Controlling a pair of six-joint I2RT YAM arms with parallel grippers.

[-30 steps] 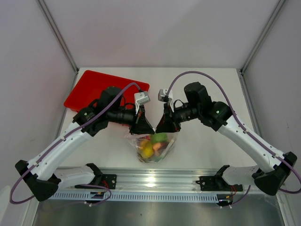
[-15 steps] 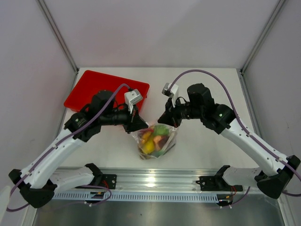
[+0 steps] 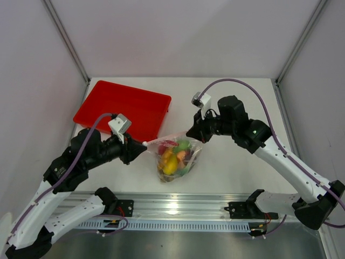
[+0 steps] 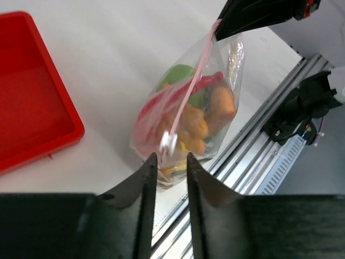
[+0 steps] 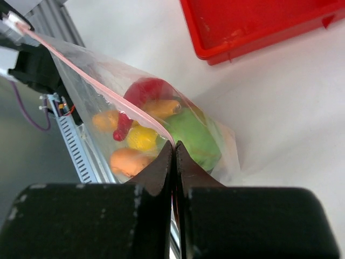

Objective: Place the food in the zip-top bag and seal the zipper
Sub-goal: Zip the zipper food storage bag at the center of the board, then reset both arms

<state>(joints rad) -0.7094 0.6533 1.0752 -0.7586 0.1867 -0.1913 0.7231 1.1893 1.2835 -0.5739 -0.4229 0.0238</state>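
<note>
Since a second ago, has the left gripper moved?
Yes. The left gripper has pulled leftward along the zipper. It overlapped the right corner of the red tray before and now overlaps the tray's near edge.

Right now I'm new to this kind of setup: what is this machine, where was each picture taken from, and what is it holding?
It is two robot arms bolted side by side at the near edge of a table. The wide picture looks down from above and behind them. The other two come from a camera on each wrist, so the dark shapes at the bottom are that arm's own fingers. On the table lie a red tray and a clear bag holding toy foods. The right fingers are shut on one end of the bag's pink zipper strip. The left fingers stand slightly apart at the other end, just behind the white slider; no grip shows there.
</note>
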